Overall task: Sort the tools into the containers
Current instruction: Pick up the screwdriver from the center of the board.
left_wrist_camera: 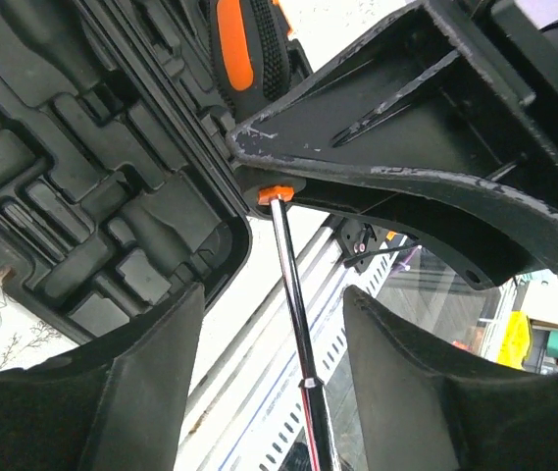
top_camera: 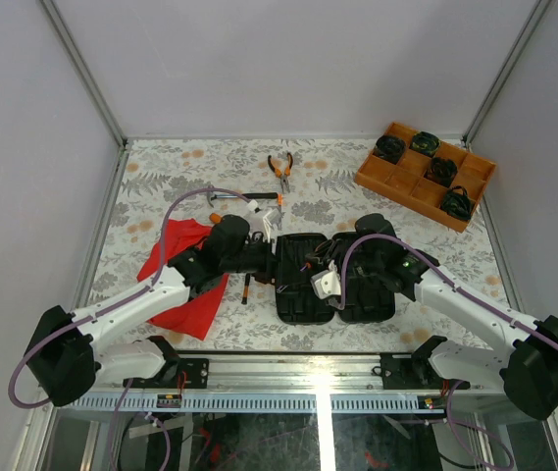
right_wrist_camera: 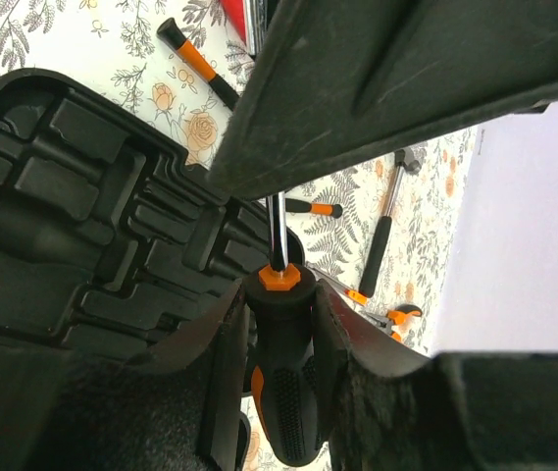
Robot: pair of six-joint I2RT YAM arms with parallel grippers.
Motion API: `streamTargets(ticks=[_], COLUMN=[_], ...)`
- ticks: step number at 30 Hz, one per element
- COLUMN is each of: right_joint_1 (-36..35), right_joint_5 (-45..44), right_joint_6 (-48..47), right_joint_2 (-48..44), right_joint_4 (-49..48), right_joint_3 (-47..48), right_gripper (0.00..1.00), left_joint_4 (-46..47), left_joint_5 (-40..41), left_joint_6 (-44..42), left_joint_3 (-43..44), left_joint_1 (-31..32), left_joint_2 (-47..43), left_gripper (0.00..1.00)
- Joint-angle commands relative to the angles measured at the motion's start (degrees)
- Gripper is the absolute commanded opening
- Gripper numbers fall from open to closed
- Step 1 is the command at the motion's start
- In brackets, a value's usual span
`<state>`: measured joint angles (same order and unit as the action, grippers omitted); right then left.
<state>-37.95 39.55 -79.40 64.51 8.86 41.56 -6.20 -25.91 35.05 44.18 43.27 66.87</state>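
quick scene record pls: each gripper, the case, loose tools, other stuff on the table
right gripper: shut on the screwdriver handle, above the tool case
left gripper: open, fingers either side of the screwdriver shaft, not touching it
tool case: open, flat, mid-table
loose tools: pliers, hammer, both on the table beyond the case
red cloth: left of the case
orange tray: far right corner

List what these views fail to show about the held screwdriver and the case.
Screwdriver tip: cut off by the bottom edge in the left wrist view; by the top edge in the right wrist view.
Tool case slots: largely covered by the left gripper and right gripper in the top view.
Black items in the orange tray: too small in the top view to identify.
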Motion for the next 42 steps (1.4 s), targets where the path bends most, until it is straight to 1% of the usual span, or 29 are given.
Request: streamTargets(ticks=[1, 4, 14, 16, 17, 21, 22, 23, 25, 26, 27, 31, 35, 40, 42], right_joint_1=[-0.80, -0.82, -0.87, -0.89, -0.89, -0.89, -0.89, -0.89, -0.89, -0.85, -0.88, -0.88, -0.89, -0.88, -0.87], right_joint_5=[-1.27, -1.62, -1.42, -1.41, -1.41, -1.33, -1.31, -1.20, -0.72, -0.20, 0.25, 0.31, -2.33, -6.53, -8.15], right_joint_6=[-2.69, -3.33, -3.77, -3.58, -3.34, -0.55, 0.02, 0.60, 2.10, 3.07, 4.34, 11.69, 20.93, 38.08, 46.61], right_joint_2=[-0.35, -0.35, -0.15, -0.55, -0.67, -1.66, -2.12, -2.52, -3.56, -4.17, -4.99, -8.83, -14.31, -22.35, -25.05], right_joint_4=[-1.94, -1.51, -2.32, -2.73, -2.93, -3.90, -4.13, -4.37, -4.94, -5.36, -6.56, -12.85, -20.75, -32.39, -41.31], right_joint_3=[2.89, 3.17, 3.11, 3.09, 3.09, 3.09, 2.98, 2.73, 2.23, 1.75, 1.03, -3.32, -9.30, -17.28, -21.54], right_gripper=[0.00, 0.00, 0.04, 0.06, 0.09, 0.26, 0.33, 0.42, 0.65, 0.72, 0.75, 0.77, 0.78, 0.76, 0.75], left_joint_4=[3.21, 3.21, 2.61, 2.44, 2.40, 1.88, 1.56, 1.20, 0.70, 0.62, 0.72, 1.10, 0.69, 0.80, 1.49], left_joint_5=[-2.54, -2.65, -2.97, -2.77, -2.50, -0.34, 0.26, 1.00, 2.19, 2.85, 3.54, 5.98, 8.04, 10.99, 12.20], left_joint_6=[-1.12, -1.21, -1.64, -1.73, -1.80, -2.12, -2.29, -2.41, -2.44, -2.37, -2.23, -1.96, -2.13, -2.53, -2.45], left_joint_3=[1.58, 2.05, 2.31, 2.31, 2.24, 2.01, 2.04, 2.16, 2.20, 1.96, 1.69, 0.88, 0.52, -0.34, -1.00], left_joint_1=[1.13, 1.63, 2.01, 1.91, 1.92, 1.91, 1.93, 1.91, 1.85, 1.84, 1.85, 1.82, 1.61, 1.39, 1.39], left_joint_2=[1.46, 1.94, 2.38, 2.24, 1.99, 0.16, -0.25, -0.67, -1.32, -1.77, -2.13, -3.93, -5.66, -7.96, -8.69], left_gripper=[0.55, 0.45, 0.01, 0.00, 0.00, 0.00, 0.00, 0.00, 0.00, 0.00, 0.00, 0.00, 0.00, 0.00, 0.00])
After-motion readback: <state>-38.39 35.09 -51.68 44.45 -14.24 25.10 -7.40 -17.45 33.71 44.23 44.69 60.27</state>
